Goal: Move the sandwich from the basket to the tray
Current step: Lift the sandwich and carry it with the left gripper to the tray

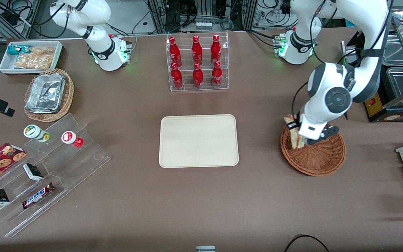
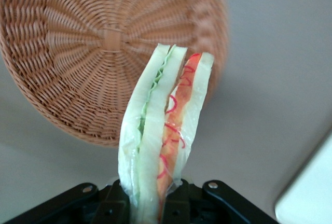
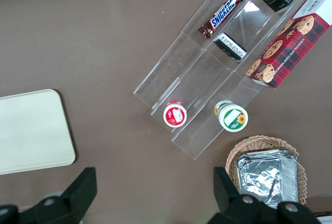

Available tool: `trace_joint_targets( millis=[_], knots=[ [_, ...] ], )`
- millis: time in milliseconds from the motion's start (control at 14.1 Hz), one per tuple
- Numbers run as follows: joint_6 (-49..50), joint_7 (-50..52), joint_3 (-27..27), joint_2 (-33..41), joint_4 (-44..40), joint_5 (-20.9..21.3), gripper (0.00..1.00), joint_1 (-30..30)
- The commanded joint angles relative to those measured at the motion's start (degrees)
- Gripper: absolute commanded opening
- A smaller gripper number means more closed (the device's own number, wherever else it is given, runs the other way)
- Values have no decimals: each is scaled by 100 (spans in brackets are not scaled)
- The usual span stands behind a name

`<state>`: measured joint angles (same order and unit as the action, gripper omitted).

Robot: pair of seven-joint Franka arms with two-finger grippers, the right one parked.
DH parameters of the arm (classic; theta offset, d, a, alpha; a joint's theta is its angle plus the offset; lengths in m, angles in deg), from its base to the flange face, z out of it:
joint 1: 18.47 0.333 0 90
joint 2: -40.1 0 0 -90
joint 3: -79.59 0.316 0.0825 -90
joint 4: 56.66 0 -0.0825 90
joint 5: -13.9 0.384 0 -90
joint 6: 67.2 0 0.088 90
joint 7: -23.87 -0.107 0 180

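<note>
Gripping sandwich (image 2: 161, 130), jaws hang above basket (image 2: 78, 53).

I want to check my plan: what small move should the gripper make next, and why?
Probably carry it sideways toward the tray. The gripper is shut on the sandwich, already lifted above the basket, and the tray has nothing on it.

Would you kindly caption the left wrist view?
Gripper shut on sandwich, lifted above the basket.
</note>
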<state>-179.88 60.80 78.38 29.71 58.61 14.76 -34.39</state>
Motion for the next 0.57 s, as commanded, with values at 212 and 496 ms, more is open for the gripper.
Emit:
trace_joint_targets(
  millis=[212,496],
  knots=[
    [54,-433,-97,-1219,-1480,-181,1,-761],
    [-79,154,-116,-1930,-2287,-332,0,-1429]
  ],
)
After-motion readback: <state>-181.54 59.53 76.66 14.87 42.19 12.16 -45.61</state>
